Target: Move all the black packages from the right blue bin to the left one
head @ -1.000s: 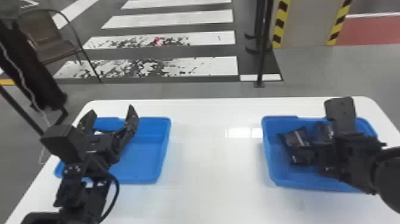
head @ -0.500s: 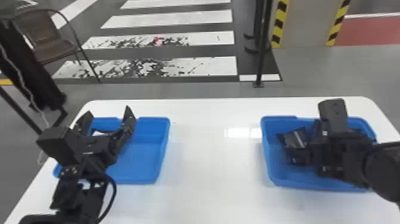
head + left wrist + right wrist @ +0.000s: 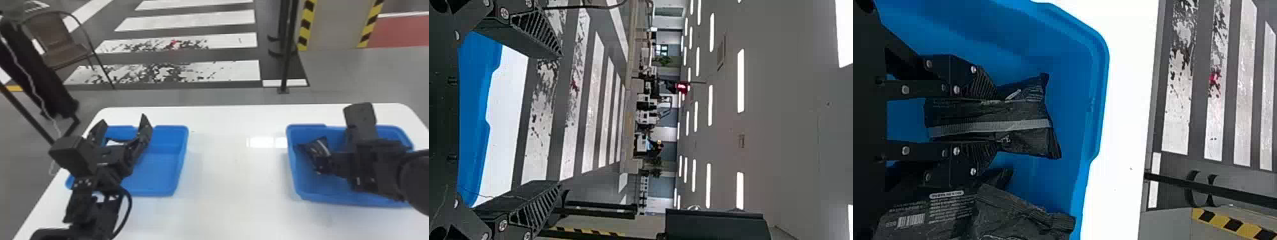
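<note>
Two or more black plastic packages (image 3: 1028,111) awaited transfer, one pinched by the right gripper (image 3: 992,121), the spread left gripper (image 3: 123,121) obscuring the left blue plastic bin's (image 3: 156,174) tally.

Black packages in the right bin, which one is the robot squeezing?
The package with the long grey stripe, pinched in the right gripper. The barcode package lies beside it, outside the grip.

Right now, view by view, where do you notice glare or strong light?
Head view: a bright reflection on the white table, between the left blue bin and right blue bin; left wrist view: ceiling lights glare as white strips; right wrist view: pale flecks on a black package, perhaps glints or print.
</note>
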Controlling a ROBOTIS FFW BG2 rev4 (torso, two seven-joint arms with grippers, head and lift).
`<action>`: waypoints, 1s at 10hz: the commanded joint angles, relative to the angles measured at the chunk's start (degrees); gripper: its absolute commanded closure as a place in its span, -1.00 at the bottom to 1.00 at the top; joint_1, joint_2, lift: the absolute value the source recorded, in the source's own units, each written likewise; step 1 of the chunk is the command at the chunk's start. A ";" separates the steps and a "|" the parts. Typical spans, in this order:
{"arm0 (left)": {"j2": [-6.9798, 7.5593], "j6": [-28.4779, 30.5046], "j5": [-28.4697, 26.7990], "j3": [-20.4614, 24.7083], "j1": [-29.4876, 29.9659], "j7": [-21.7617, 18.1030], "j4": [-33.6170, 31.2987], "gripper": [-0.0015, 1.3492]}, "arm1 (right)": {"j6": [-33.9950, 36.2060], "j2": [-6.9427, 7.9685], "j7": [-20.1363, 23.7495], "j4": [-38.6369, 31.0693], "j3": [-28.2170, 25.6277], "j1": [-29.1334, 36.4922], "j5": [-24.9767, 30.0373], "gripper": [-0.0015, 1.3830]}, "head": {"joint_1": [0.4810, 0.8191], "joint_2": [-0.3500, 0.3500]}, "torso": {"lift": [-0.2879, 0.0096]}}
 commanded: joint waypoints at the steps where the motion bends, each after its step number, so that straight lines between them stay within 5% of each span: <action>1: -0.02 -0.28 0.11 0.00 0.01 0.00 0.00 -0.78 | 0.00 -0.09 0.03 -1.23 0.00 0.52 -0.14 0.69 | 0.27 0.44 | -0.10; 5: 0.07 -4.50 2.40 -1.49 0.29 0.00 0.00 -0.79 | -6.61 -0.36 6.27 -12.06 -7.42 9.95 -3.34 0.69 | 0.27 0.46 | -0.10; 8: 0.69 -3.94 5.60 -4.11 -0.27 0.00 -0.84 -0.76 | -22.50 -0.44 22.09 -9.25 -10.05 8.82 -6.31 0.69 | 0.27 0.43 | -0.10; 10: 1.57 0.56 11.43 -5.94 -0.98 -1.23 -3.80 -0.76 | -28.27 -1.41 26.58 -9.25 -5.25 6.57 -10.65 0.69 | 0.25 0.45 | -0.10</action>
